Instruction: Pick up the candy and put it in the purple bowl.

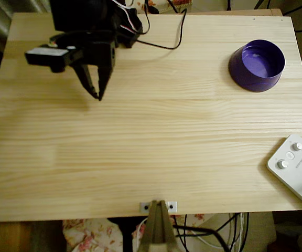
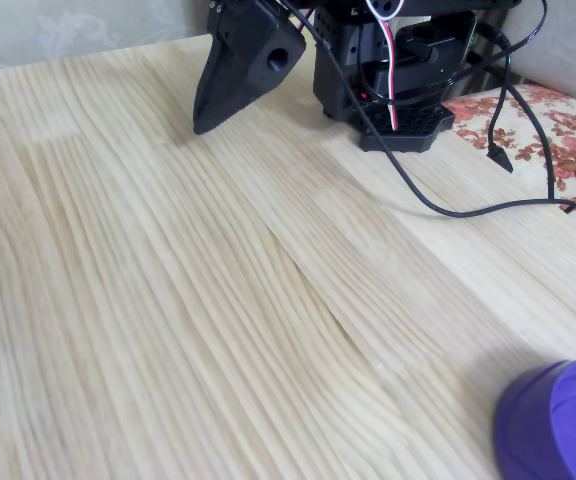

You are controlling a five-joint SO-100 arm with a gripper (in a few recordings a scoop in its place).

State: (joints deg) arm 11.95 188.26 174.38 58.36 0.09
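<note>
The purple bowl (image 1: 244,72) stands upright at the table's far right in the overhead view, and its rim (image 2: 556,415) shows at the bottom right corner of the fixed view. My black gripper (image 1: 98,95) hangs over the far left part of the table, far from the bowl. Its two fingers run down to one point, tips together, with nothing seen between them. In the fixed view the gripper (image 2: 201,126) is a single dark wedge just above the wood. The candy is out of view.
A white device with round knobs (image 1: 298,168) lies at the table's right front edge. A black cable (image 2: 448,205) trails from the arm's base (image 2: 393,70) across the back of the table. A metal clamp (image 1: 158,207) grips the front edge.
</note>
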